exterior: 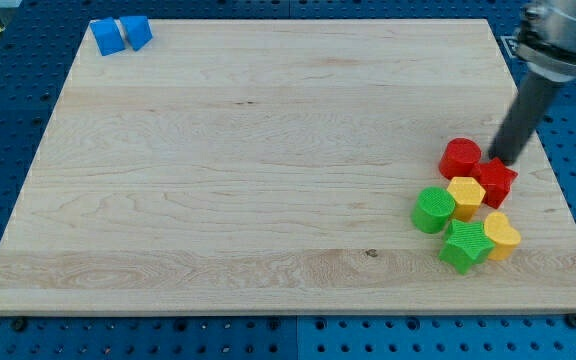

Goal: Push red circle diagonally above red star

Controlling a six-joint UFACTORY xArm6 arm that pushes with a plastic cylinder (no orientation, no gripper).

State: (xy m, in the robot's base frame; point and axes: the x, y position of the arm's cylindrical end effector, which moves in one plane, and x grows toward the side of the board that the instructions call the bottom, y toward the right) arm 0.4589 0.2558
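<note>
My tip (496, 158) stands on the wooden surface (268, 170) just behind the red star, to the right of the red circle (460, 158), touching or almost touching both; there is no gripper on this rod, so nothing is held. The red circle lies at about 10 o'clock from the red star, just beside it, at the view's right. Below them sit a yellow hexagon (465, 196), a green circle (433, 210), a green star (465, 245) and a yellow heart (501, 236), close together, and two blue blocks (121, 34) lie far away at 10 o'clock, in the view's top left corner.
</note>
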